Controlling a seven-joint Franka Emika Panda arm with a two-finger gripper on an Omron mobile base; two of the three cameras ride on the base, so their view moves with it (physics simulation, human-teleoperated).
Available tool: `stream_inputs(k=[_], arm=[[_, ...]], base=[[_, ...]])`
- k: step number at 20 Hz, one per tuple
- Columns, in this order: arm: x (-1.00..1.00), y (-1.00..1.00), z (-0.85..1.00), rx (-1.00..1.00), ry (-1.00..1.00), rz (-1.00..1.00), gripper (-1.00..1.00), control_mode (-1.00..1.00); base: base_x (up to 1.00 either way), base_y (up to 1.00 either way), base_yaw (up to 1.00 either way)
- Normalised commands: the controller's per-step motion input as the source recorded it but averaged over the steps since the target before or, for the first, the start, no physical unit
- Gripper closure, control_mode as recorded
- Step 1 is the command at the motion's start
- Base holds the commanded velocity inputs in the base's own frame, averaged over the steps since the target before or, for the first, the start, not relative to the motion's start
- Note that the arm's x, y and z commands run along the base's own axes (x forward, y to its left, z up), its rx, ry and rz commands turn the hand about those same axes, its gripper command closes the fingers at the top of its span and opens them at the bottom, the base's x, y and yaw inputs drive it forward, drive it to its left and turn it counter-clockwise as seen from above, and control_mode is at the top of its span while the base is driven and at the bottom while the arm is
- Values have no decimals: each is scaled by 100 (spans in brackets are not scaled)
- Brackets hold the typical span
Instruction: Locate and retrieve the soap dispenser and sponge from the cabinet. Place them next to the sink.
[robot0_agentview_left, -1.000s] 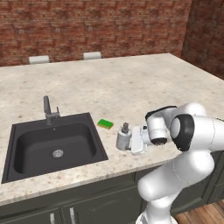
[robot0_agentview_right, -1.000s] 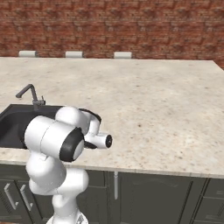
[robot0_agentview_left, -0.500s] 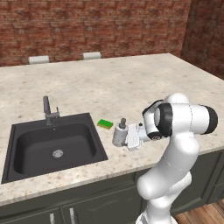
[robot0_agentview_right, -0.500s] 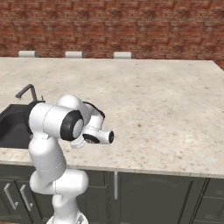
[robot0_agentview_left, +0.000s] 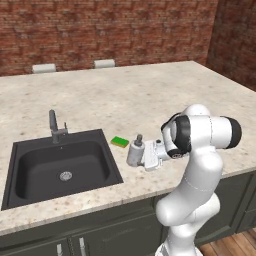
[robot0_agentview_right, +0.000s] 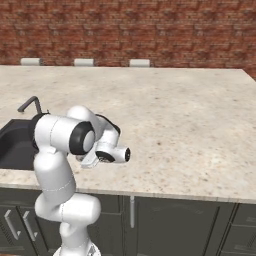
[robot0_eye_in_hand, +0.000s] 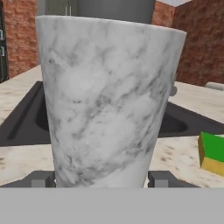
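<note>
I see the speckled stone counter running wide under a red brick wall, with dark cabinet fronts below its near edge. The black sink is sunk into the counter at the left of the left base view, its round metal drain on the basin floor and the dark grey faucet standing at its back rim. My white arm bends over the counter edge, just right of the sink. The soap dispenser stands upright on the counter close to the sink's right rim, its grey pump on top. My gripper sits at the bottle's base, one fingertip on each side of the marbled body; the fingers stand spread wide, and I cannot tell whether the pads press on the bottle. The sponge, green over yellow, lies flat on the counter just behind the dispenser, near the sink's right rim, apart from the bottle.
</note>
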Motion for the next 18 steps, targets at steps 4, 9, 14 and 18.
stream_inputs(k=[4,9,14,18], arm=[[0,8,-19,-7,-1,0,100,-100],[0,1,-8,-2,0,0,100,-100],[0,1,-2,0,0,0,100,-100],[0,5,-5,0,-2,0,-100,-100]], base=[[0,0,0],[0,0,0],[0,0,0],[0,0,0]])
